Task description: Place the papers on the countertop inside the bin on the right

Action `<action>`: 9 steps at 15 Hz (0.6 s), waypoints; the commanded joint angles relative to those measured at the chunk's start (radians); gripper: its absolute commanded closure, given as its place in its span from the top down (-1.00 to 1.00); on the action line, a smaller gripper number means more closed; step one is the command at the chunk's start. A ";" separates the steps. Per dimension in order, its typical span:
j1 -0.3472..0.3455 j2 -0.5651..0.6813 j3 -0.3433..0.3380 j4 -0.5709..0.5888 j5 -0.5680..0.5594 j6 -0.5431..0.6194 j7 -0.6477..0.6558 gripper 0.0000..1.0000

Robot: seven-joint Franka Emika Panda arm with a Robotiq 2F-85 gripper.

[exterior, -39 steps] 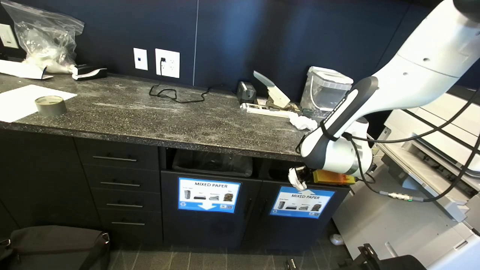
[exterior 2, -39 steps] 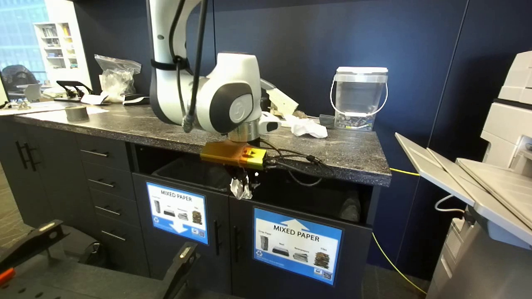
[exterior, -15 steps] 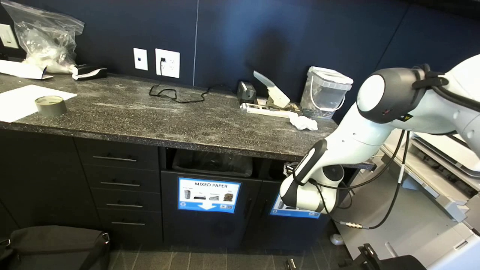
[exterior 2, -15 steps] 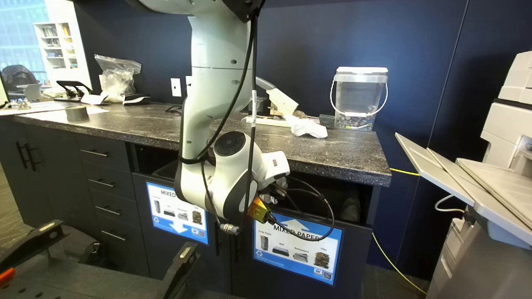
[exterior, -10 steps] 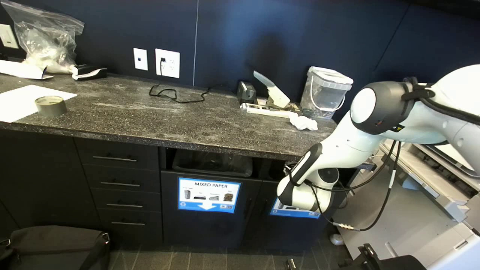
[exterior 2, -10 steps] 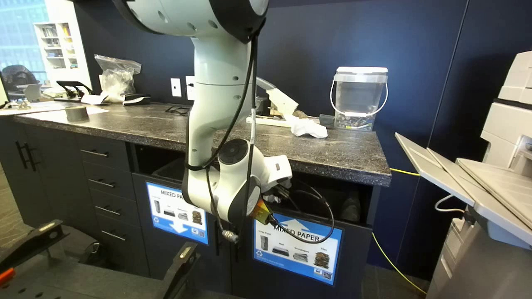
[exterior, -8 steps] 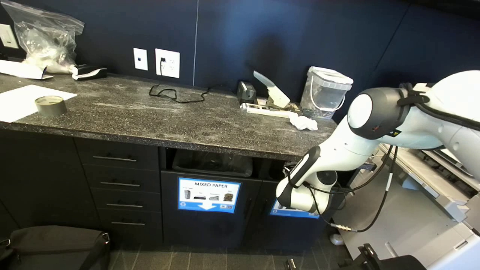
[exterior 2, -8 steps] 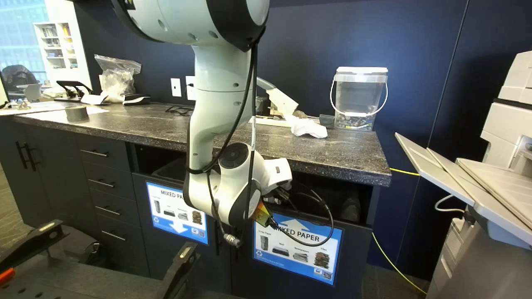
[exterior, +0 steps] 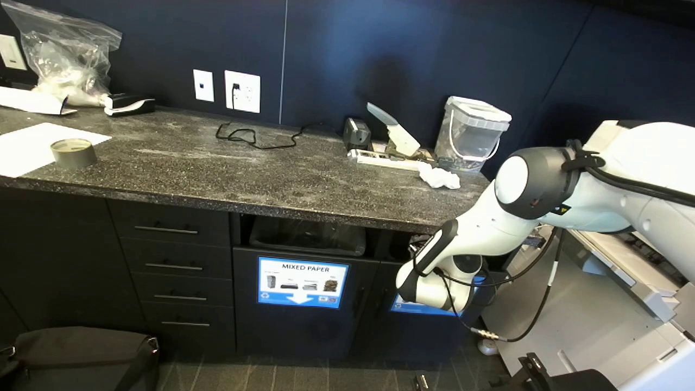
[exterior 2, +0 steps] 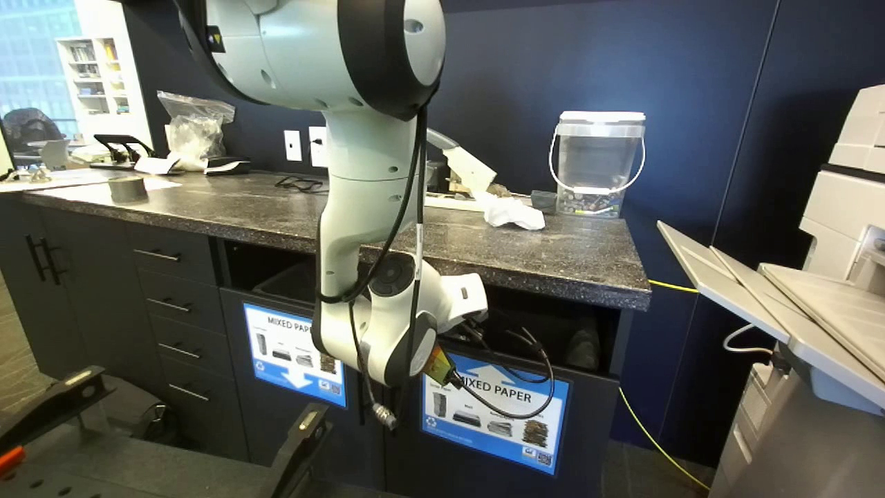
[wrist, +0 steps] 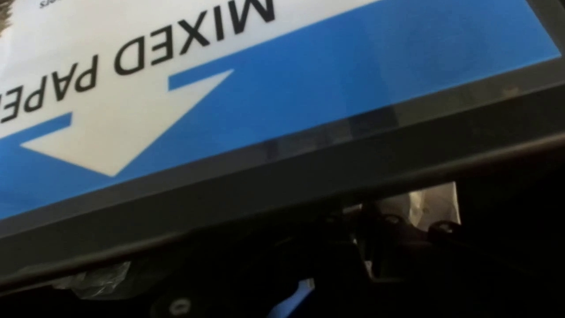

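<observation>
Scrap: showing pale and creased in the wrist view, just past the top edge of the bin; how deep it is sitting, cannot tell.
Jaws: gripping the scrap, closed, mostly lying in shadow.
Bin: standing on the right, its dark slot lying under the surface.
Label: reading MIXED PAPER, arrow pointing up; appearing upside down in the wrist view.
Arm: hanging before the surface's front edge, partly covering the label in both exterior views.
Wad: lying white and crumpled on the surface, just beside the tip of a white strip.
Tub: standing upright behind the wad, wearing its lid, handle hanging, small bits lying in the bottom.
Left bin: standing next to the bin, its own label's arrow pointing down.
Tape: resting at the edge of a flat sheet, toward the far left.
Bag: sitting clear and wrinkled farther back, behind the sheet.
Printer: standing right of the bins.
</observation>
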 commanded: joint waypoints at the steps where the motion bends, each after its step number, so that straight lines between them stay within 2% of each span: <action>1: 0.018 0.036 -0.012 0.069 0.038 0.002 -0.001 -0.24; 4: 0.020 0.028 -0.014 0.064 0.041 0.002 -0.005 0.14; 9: 0.025 -0.008 -0.026 0.022 0.026 0.003 -0.023 0.90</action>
